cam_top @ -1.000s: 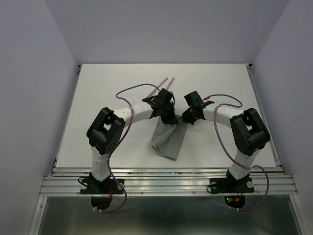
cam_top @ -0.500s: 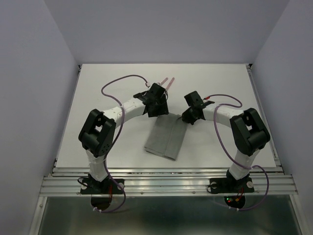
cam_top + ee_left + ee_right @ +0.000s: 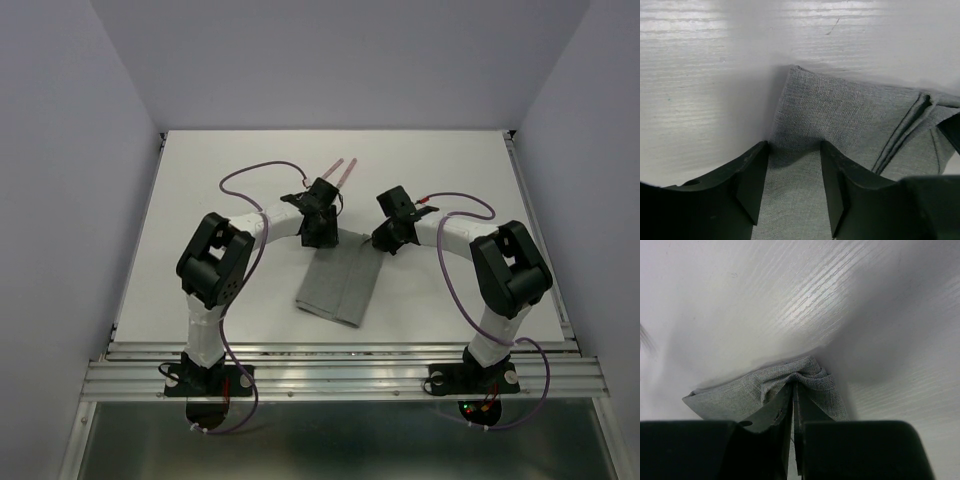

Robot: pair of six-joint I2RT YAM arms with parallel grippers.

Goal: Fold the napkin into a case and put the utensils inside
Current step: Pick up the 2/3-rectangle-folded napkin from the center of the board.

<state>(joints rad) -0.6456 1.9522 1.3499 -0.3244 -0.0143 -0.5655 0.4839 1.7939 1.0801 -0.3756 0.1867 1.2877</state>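
The grey napkin [image 3: 338,285] lies folded into a broad flat rectangle on the table's middle. My left gripper [image 3: 321,236] hovers open over its far left corner; in the left wrist view the fingers [image 3: 754,175] straddle bare napkin [image 3: 840,115] without pinching it. My right gripper [image 3: 381,243] is shut on the napkin's far right corner, and the cloth [image 3: 735,390] bunches around the closed gripper [image 3: 794,386]. The utensils [image 3: 341,168] lie just beyond the left wrist; only their pinkish handles show.
The white table [image 3: 200,200] has side rails and walls on three sides. Purple cables loop above each forearm, the left cable [image 3: 245,178] and the right cable [image 3: 470,210]. Both arm bases sit at the near edge.
My left gripper let go of the napkin it held lifted; the cloth dropped flat. The left wrist swung toward the far side, then came back a little. The right arm stayed put.
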